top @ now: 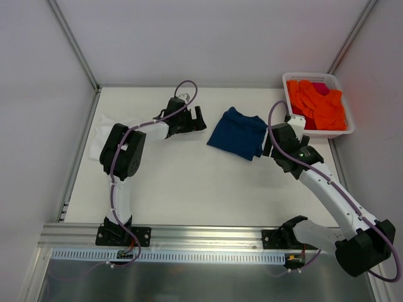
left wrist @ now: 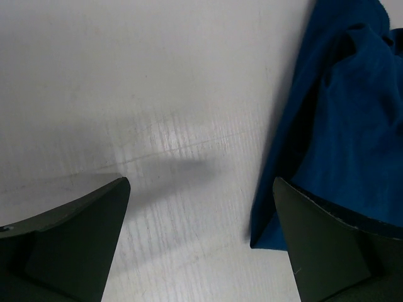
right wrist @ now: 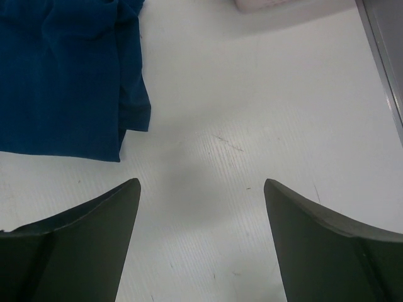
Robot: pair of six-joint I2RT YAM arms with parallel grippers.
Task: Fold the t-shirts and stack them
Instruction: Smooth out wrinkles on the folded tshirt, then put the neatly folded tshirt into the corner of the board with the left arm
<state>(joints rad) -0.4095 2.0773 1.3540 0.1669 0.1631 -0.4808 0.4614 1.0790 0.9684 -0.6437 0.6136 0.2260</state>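
A navy blue t-shirt [top: 238,133] lies folded into a small rectangle at the middle back of the table; its print does not show. A white t-shirt [top: 101,135] lies at the far left, partly hidden behind the left arm. My left gripper [top: 196,118] stands open just left of the blue shirt [left wrist: 346,126], with only bare table between its jaws [left wrist: 201,182]. On the shirt's right side, my right gripper [top: 269,143] is open and empty above the table [right wrist: 201,182], and the blue cloth [right wrist: 63,75] lies up and to the left of its fingers.
A white basket [top: 340,132] with orange and pink cloth [top: 318,104] sits at the back right corner, close behind the right wrist. Metal frame rails [top: 79,157] border the table on both sides.
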